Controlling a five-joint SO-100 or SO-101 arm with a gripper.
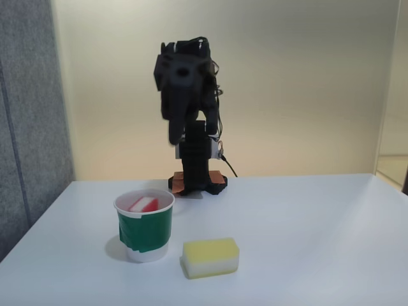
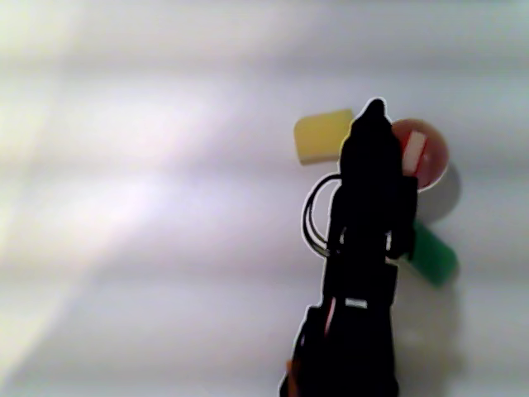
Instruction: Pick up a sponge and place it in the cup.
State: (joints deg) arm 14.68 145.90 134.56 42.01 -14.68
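Observation:
The white paper cup point(image 1: 146, 231) with a green band stands on the table's front left in the fixed view. Inside it lies the sponge point(image 1: 144, 204), white face and red sides showing inside the rim. My gripper point(image 1: 173, 134) hangs high above the table behind the cup, pointing down, shut and empty. In the other view, from above, the gripper point(image 2: 374, 107) tapers to one dark point between the cup point(image 2: 434, 255) and the yellow sponge. The sponge point(image 2: 413, 150) shows inside the cup's mouth.
A larger yellow-topped sponge point(image 1: 210, 257) point(image 2: 318, 136) lies on the white table point(image 1: 306, 223) just right of the cup in the fixed view. The arm's base point(image 1: 197, 182) stands at the table's back, with a wall behind.

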